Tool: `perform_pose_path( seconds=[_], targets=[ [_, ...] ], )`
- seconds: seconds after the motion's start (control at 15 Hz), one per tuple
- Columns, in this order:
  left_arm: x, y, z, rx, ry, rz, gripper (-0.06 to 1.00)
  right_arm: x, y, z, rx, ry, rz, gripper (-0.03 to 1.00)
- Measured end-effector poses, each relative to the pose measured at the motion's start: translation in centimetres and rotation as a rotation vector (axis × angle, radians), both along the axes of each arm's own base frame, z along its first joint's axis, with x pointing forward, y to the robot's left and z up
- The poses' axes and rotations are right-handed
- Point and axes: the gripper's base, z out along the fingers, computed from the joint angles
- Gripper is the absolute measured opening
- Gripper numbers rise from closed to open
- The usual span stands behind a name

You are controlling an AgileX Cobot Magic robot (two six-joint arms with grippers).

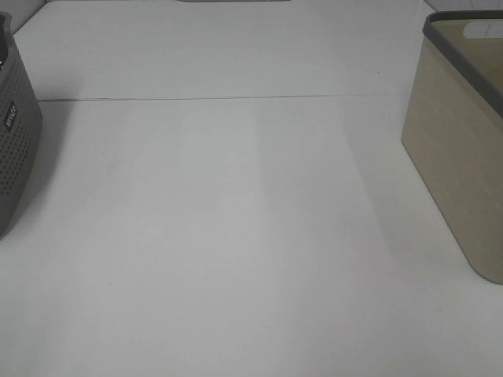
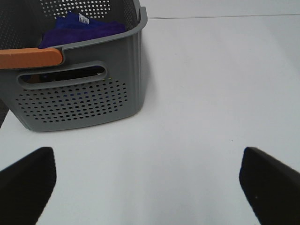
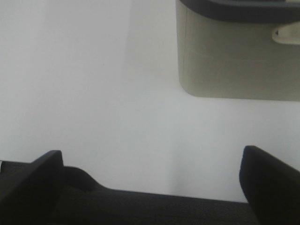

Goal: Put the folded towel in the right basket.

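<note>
A folded purple towel (image 2: 84,29) lies inside the grey perforated basket (image 2: 79,101), which has an orange handle (image 2: 30,57). That basket stands at the left edge of the high view (image 1: 14,137). The beige basket with a dark rim (image 1: 460,149) stands at the right edge and also shows in the right wrist view (image 3: 236,56). My left gripper (image 2: 147,187) is open and empty, a short way in front of the grey basket. My right gripper (image 3: 150,183) is open and empty, short of the beige basket. Neither gripper shows in the high view.
The white table (image 1: 236,220) spreads between the two baskets, with a thin seam line (image 1: 220,99) running across its far part. No other objects lie on it.
</note>
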Motion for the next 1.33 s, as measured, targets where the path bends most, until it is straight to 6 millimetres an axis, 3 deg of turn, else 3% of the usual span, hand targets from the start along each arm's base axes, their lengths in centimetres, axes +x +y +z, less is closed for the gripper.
perform_pose_path(
  seconds=[0.2,0.4,0.87,1.33],
  targets=[
    [0.0,0.0,0.0,0.000,0.000,0.000,0.99,-2.9,-0.5,-2.1,0.010,-0.081,-0.001,0.97],
    [0.0,0.0,0.0,0.000,0.000,0.000,0.99,-5.1,-0.9,-2.6,0.008,-0.232,0.020,0.97],
    [0.0,0.0,0.0,0.000,0.000,0.000,0.99,-5.2,-0.9,-2.5,-0.031,-0.244,0.053,0.97],
    [0.0,0.0,0.0,0.000,0.000,0.000,0.99,-5.1,-0.9,-2.5,-0.044,-0.242,-0.049,0.97]
  ],
)
